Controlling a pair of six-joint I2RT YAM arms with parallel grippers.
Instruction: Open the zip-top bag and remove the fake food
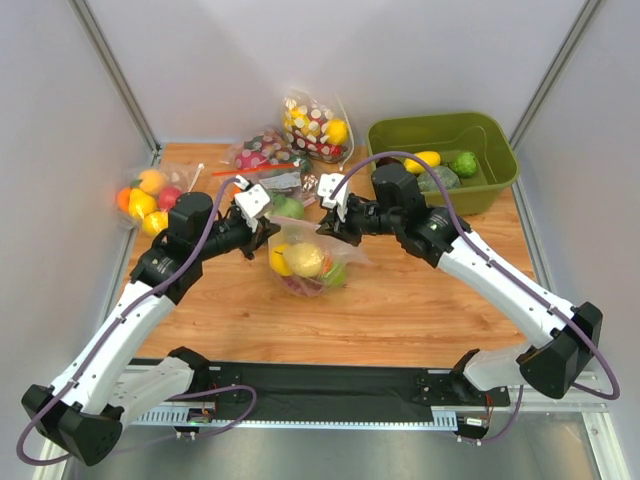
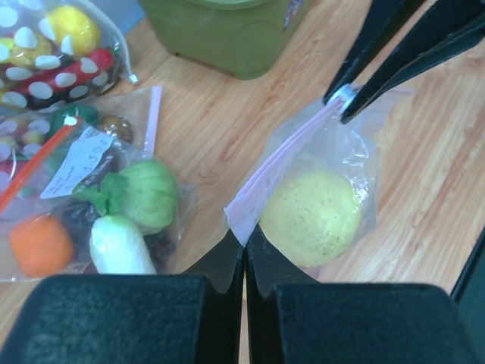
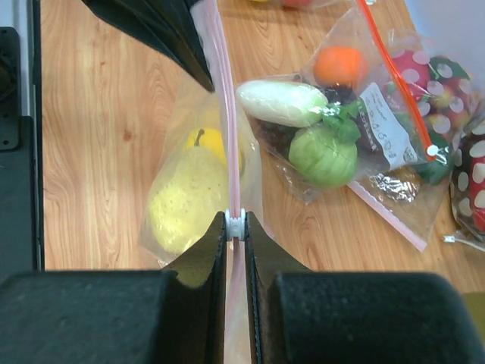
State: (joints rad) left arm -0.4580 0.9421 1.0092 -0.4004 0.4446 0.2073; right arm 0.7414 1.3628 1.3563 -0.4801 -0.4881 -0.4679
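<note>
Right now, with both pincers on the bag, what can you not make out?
Zip strip, open or sealed: seam too fine in both wrist views.
Fake food count in the zip-top bag: tiny in top view; yellow fruit hides the rest in wrist views.
Green bin contents: right arm covers part, top view.

This is a robotics lab test cell, not a lived-in room. The wooden worktop (image 1: 420,300) is boxed in by plain pale panels (image 1: 330,60) on slanting metal struts (image 1: 115,75). At 6 o'clock a black base plate (image 1: 330,385) carries the left arm (image 1: 130,325) and right arm (image 1: 500,285), both trailing purple cables (image 1: 398,153). The goods are props: plastic fruit in a zip-top bag (image 1: 310,262) at centre, a polka-dotted bag (image 1: 315,125) at 12 o'clock and a green plastic bin (image 1: 490,198) at 2 o'clock.
</note>
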